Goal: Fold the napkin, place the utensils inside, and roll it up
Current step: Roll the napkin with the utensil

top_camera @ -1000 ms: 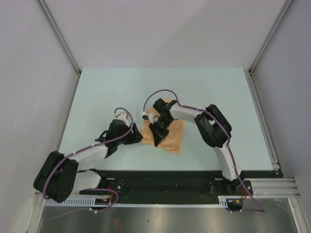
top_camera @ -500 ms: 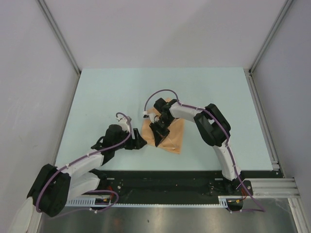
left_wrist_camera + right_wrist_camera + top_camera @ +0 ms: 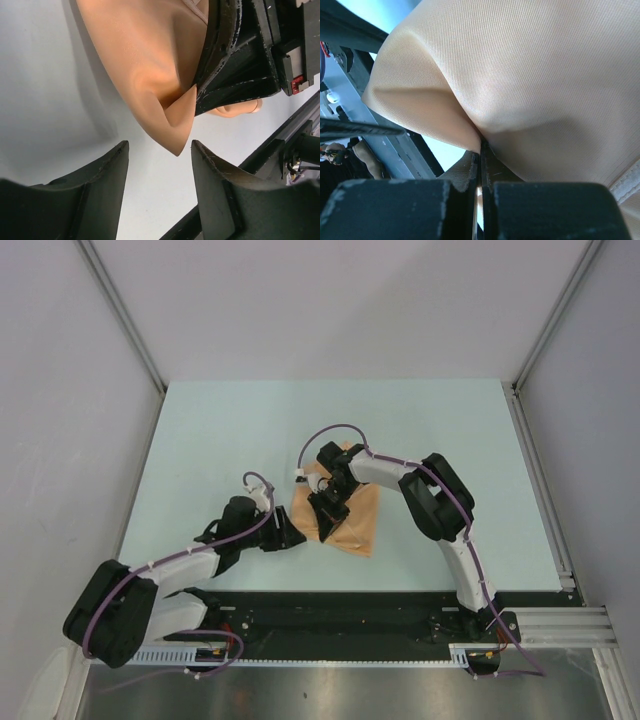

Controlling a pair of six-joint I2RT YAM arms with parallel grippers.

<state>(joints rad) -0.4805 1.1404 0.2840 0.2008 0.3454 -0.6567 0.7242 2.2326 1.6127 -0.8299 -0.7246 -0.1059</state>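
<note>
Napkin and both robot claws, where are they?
napkin (image 3: 358,525), top view, bare lower right part.
left gripper (image 3: 159,161), left wrist view, gap between its open fingers.
right gripper (image 3: 481,146), right wrist view, where fingers pinch the napkin.

Pale blue table (image 3: 220,430) bordered by grey walls (image 3: 60,390) and a metal rail (image 3: 560,625)

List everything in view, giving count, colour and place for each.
napkin: one, peach-orange, partly folded, mid-table towards the near edge
table: one, pale blue-green, under everything
base rail: one, black, along the table's near edge
utensils: none visible in any view
left gripper: one, black, open, beside a napkin corner
right gripper: one, black, shut on a fold of the napkin
</note>
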